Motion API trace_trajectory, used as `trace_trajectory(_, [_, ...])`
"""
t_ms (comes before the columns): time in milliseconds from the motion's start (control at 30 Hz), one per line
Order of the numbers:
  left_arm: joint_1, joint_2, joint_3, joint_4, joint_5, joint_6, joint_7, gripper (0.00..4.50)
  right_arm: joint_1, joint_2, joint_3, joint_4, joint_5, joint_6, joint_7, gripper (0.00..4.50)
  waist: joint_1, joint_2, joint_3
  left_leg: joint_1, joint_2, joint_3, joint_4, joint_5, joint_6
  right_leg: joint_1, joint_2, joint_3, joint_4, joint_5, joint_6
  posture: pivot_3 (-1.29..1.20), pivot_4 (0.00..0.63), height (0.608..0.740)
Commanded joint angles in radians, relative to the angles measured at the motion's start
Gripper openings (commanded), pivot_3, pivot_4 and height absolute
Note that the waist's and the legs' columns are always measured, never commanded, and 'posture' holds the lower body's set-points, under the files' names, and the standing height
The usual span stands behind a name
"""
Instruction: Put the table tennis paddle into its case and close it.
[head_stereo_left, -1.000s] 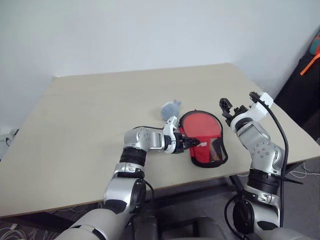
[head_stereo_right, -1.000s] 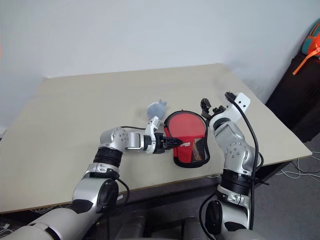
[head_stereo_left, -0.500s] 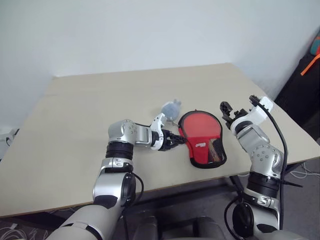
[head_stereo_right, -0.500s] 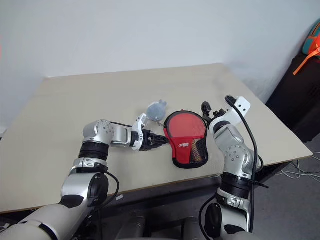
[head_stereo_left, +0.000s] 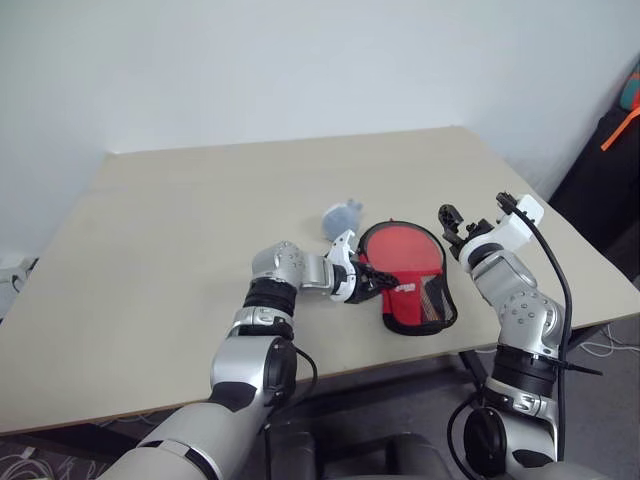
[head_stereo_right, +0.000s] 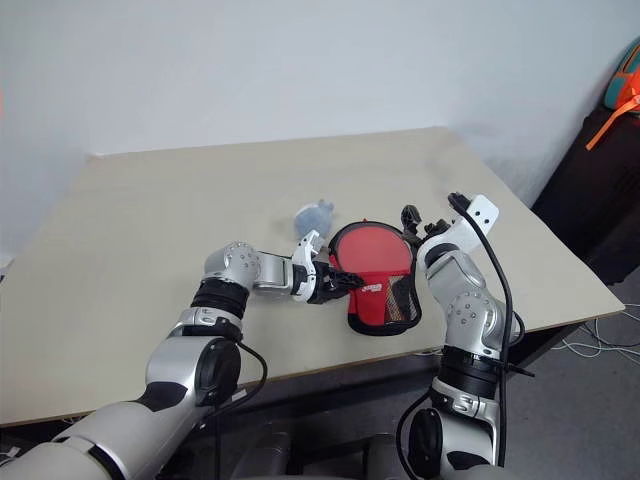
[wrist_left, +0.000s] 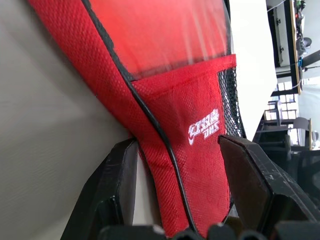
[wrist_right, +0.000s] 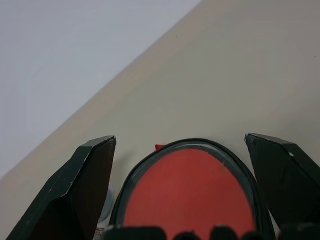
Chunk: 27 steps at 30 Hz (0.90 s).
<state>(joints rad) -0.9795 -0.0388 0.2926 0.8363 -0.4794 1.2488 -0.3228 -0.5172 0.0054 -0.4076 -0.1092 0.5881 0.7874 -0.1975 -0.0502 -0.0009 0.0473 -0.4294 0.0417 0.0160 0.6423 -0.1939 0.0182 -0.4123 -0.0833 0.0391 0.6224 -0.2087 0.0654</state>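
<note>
Back at the soft red paddle-shaped zip case (head_stereo_left: 408, 278) on the beige table (head_stereo_left: 160, 250) after pulling away: left gripper (head_stereo_left: 373, 284), fingers spread astride its black-trimmed edge. Right gripper (head_stereo_left: 452, 217) wide open, hovering beside the case's rounded end.

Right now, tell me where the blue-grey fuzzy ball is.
The blue-grey fuzzy ball lies on the table in the left eye view, just off the case's rounded far-left edge, beyond the left gripper.
</note>
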Motion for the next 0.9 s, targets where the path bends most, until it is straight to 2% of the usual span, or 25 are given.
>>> trace_trajectory(33, [-0.046,-0.026,0.006,0.01,-0.012,-0.021,0.004,2.65,-0.01,0.001,0.003,-0.049,0.015,-0.02,-0.006,4.5,0.0,0.0,0.0,0.0,0.0,0.0,0.0,0.0,0.0,0.0,0.0,0.0,0.0,0.0,0.0,0.0,0.0,0.74])
trace_trajectory(133, [-0.048,-0.034,0.012,0.022,-0.015,-0.024,0.011,2.65,-0.008,0.002,0.002,-0.051,0.015,-0.023,-0.009,4.5,0.0,0.0,0.0,0.0,0.0,0.0,0.0,0.0,0.0,0.0,0.0,0.0,0.0,0.0,0.0,0.0,0.0,0.74])
trace_trajectory(233, [-0.044,-0.042,0.008,0.018,-0.019,-0.015,0.006,2.1,-0.007,0.004,-0.001,-0.051,0.015,-0.027,-0.013,4.5,0.0,0.0,0.0,0.0,0.0,0.0,0.0,0.0,0.0,0.0,0.0,0.0,0.0,0.0,0.0,0.0,0.0,0.74])
trace_trajectory(433, [-0.031,-0.05,0.019,-0.013,-0.028,-0.004,0.02,0.02,-0.007,0.011,0.005,-0.047,0.016,-0.031,-0.018,4.5,-0.001,0.0,0.0,0.0,-0.001,0.0,0.0,0.0,0.0,0.0,0.0,0.0,0.0,0.0,0.0,0.0,0.0,0.74])
trace_trajectory(700, [-0.04,-0.042,0.041,0.0,-0.022,-0.009,0.055,0.02,-0.014,0.019,0.01,-0.031,0.012,-0.041,-0.018,4.5,-0.001,0.0,0.0,0.0,-0.001,0.0,0.0,0.0,0.0,0.0,0.0,0.0,0.0,0.0,0.0,0.0,0.0,0.74])
trace_trajectory(900, [-0.044,-0.035,0.076,-0.056,-0.041,0.093,0.114,0.02,-0.011,0.024,0.012,-0.035,0.016,-0.052,-0.014,4.5,-0.001,0.0,0.0,0.0,-0.001,0.0,0.0,0.0,0.0,0.0,0.0,0.0,0.0,0.0,0.0,0.0,0.0,0.74])
